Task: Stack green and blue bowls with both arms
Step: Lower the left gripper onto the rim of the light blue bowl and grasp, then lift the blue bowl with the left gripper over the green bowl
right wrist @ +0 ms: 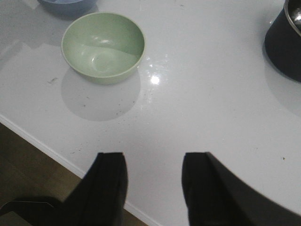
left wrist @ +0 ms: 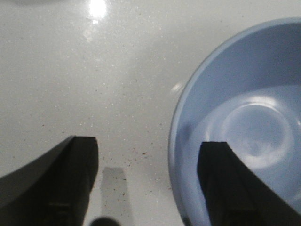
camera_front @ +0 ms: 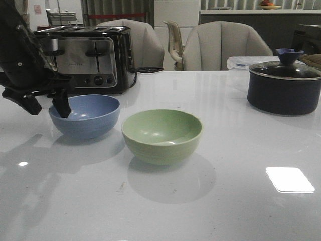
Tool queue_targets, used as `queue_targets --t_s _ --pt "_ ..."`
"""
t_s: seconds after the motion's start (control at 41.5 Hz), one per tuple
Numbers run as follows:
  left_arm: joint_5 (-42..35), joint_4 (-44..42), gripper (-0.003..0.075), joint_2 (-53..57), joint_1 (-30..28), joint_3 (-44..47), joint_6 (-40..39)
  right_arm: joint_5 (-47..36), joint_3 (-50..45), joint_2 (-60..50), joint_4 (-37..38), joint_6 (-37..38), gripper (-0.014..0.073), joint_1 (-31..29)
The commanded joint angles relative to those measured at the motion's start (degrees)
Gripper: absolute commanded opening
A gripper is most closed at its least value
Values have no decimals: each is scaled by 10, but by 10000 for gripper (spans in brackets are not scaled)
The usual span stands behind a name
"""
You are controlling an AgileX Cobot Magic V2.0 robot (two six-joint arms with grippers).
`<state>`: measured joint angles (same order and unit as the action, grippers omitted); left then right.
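One jaw inside blue bowl (left wrist: 244, 122), wrist-view only.

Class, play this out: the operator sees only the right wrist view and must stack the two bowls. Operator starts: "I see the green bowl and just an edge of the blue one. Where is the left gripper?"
Observer: The left gripper is at the blue bowl, at its rim on the robot's left side.

Operator: Is it gripping the rim?

Observer: No. In the left wrist view the jaws are open and straddle the rim, one finger over the bowl's inside, the other outside over the table.

Operator: Do the bowls touch?

Observer: In the front view a strip of table shows between the blue bowl and the green bowl.

Operator: Anything behind them?

Observer: A toaster stands behind the blue bowl.
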<state>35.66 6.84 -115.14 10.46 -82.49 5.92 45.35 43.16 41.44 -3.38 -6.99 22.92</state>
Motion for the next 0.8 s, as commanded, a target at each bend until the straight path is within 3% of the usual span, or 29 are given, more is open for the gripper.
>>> queue_targets --t_s 0.0,0.386,0.771 --pt "-25 8 379 32 3 -21 2 -42 14 -2 -3 -4 411 -2" --pt "-7 8 101 32 3 -22 2 -42 14 -2 -3 -4 411 -2" --pt "107 -8 102 70 3 -120 2 -42 14 -2 -3 -4 411 -2"
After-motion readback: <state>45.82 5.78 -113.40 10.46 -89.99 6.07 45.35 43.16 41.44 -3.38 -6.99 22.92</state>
